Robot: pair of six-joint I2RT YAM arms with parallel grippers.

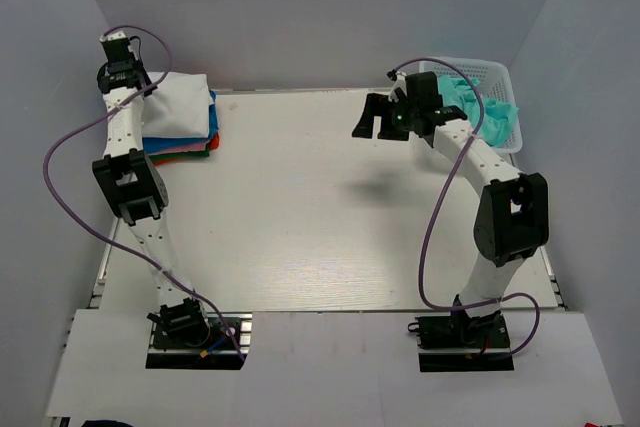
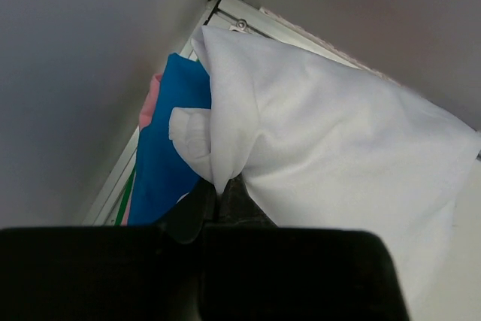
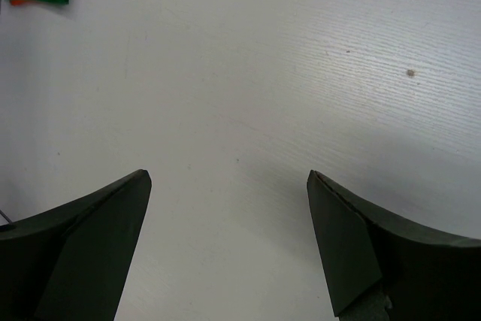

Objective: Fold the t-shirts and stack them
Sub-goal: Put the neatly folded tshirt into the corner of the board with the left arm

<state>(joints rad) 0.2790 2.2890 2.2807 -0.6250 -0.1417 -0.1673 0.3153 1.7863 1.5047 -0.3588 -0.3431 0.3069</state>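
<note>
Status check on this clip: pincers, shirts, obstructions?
Right pincer open, empty, over table. Left pincer at white t-shirt topping stack, grip unclear. Teal t-shirt in basket. Nothing obstructing.

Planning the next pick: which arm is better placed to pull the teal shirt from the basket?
Right. Its open fingers hover beside the basket holding the teal shirt; the left arm is across at the stack.

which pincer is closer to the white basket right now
Right. The right pincer hangs open over the table, just left of the basket in the overhead view; the left pincer is across the table at the white t-shirt in the far left corner.
</note>
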